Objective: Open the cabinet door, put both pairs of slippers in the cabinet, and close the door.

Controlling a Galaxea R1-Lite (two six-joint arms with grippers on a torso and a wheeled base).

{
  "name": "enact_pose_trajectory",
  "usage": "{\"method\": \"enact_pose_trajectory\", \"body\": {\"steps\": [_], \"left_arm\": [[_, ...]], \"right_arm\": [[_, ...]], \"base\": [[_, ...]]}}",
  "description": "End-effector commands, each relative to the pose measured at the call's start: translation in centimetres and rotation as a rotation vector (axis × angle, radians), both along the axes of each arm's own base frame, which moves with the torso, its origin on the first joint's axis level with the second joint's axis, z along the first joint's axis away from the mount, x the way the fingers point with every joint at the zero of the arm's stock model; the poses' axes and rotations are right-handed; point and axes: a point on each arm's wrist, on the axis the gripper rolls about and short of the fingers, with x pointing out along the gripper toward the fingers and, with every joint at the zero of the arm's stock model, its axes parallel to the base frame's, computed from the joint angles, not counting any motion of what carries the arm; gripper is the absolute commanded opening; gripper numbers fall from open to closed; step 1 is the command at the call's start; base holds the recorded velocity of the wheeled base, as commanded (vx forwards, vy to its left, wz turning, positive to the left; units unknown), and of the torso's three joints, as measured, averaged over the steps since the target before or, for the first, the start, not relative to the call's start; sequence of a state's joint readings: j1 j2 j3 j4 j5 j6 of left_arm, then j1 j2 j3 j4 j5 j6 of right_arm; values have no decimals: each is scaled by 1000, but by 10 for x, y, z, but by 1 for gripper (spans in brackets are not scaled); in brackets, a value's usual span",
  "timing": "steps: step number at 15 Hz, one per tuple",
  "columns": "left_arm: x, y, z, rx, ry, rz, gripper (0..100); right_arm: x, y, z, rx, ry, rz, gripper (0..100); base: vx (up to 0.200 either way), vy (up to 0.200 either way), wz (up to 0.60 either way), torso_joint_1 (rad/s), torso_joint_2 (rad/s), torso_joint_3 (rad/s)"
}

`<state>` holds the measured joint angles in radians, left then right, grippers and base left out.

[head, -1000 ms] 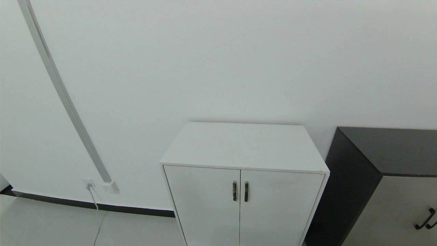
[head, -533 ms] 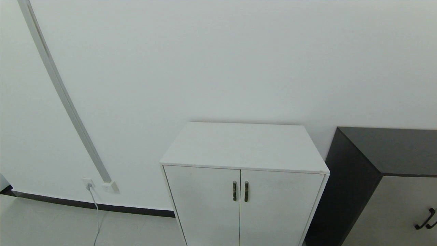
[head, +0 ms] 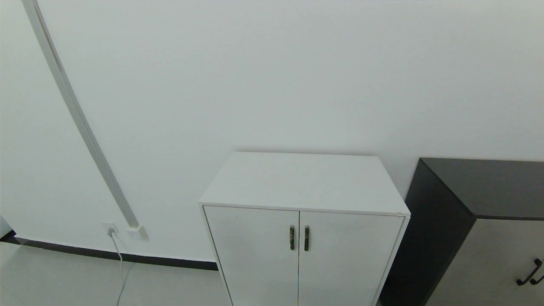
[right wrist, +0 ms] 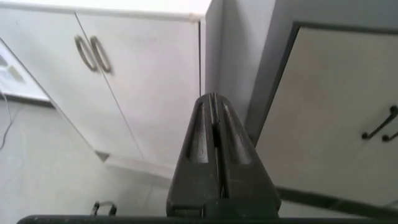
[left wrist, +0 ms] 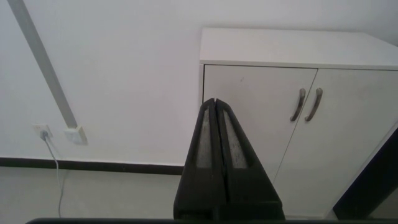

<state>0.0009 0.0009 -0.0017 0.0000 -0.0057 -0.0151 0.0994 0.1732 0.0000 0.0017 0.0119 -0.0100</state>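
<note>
A white two-door cabinet [head: 304,187] stands against the wall, both doors closed, with two dark vertical handles [head: 298,237] at the centre seam. In the left wrist view my left gripper [left wrist: 215,102] is shut and empty, held some way in front of the cabinet's left door [left wrist: 255,118], left of the handles [left wrist: 308,104]. My right gripper [right wrist: 213,98] is shut and empty too, held low in front of the white cabinet's right door [right wrist: 155,68] and the gap beside it.
A dark cabinet [head: 480,191] with a grey door and black handles [head: 530,273] stands close on the right. A wall socket with a cable [head: 111,233] and a slanted conduit [head: 76,114] are on the left wall. Open grey floor [head: 63,280] lies left of the white cabinet.
</note>
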Motion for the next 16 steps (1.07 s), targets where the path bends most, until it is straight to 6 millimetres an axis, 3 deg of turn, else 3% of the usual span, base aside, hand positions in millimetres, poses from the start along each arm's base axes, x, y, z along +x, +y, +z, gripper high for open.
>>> {"method": "enact_pose_trajectory", "body": {"steps": [1, 10, 16], "left_arm": [[0, 0, 0, 0, 1, 0, 0], [0, 0, 0, 3, -1, 0, 0], [0, 0, 0, 3, 1, 0, 0]], "right_arm": [[-5, 0, -1, 6, -67, -1, 0], [-6, -1, 0, -12, -75, -112, 0], [-13, 0, -2, -1, -174, -152, 0]], "base": [[0, 0, 0, 0, 0, 0], [0, 0, 0, 0, 0, 0], [0, 0, 0, 0, 0, 0]]}}
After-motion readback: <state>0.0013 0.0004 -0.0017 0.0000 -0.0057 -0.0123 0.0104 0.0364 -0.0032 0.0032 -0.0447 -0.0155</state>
